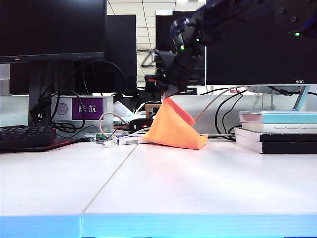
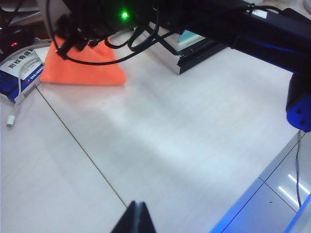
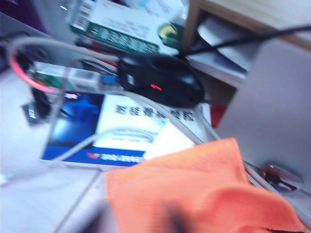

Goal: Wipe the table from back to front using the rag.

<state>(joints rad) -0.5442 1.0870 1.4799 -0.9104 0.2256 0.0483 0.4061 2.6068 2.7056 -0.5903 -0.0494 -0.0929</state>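
Note:
The orange rag (image 1: 176, 126) stands like a tent at the back of the white table (image 1: 148, 183). Its top corner is lifted and its lower edge rests on the table top. My right gripper (image 1: 166, 93) hangs above it, opening at that raised corner. In the right wrist view the rag (image 3: 194, 189) fills the near field, with the blurred right gripper (image 3: 133, 223) straddling its edge. The left wrist view shows the rag (image 2: 82, 68) under the right arm. It also shows my left gripper (image 2: 137, 205) shut and empty, hovering over bare table (image 2: 170, 136) near the seam.
A stack of books (image 1: 277, 131) lies at the back right, close to the rag. Cables, a black mouse (image 3: 160, 80) and a blue-and-white booklet (image 3: 112, 131) crowd the back behind it. A keyboard (image 1: 25, 136) sits back left, with monitors above. The light blue front edge (image 1: 148, 225) runs across.

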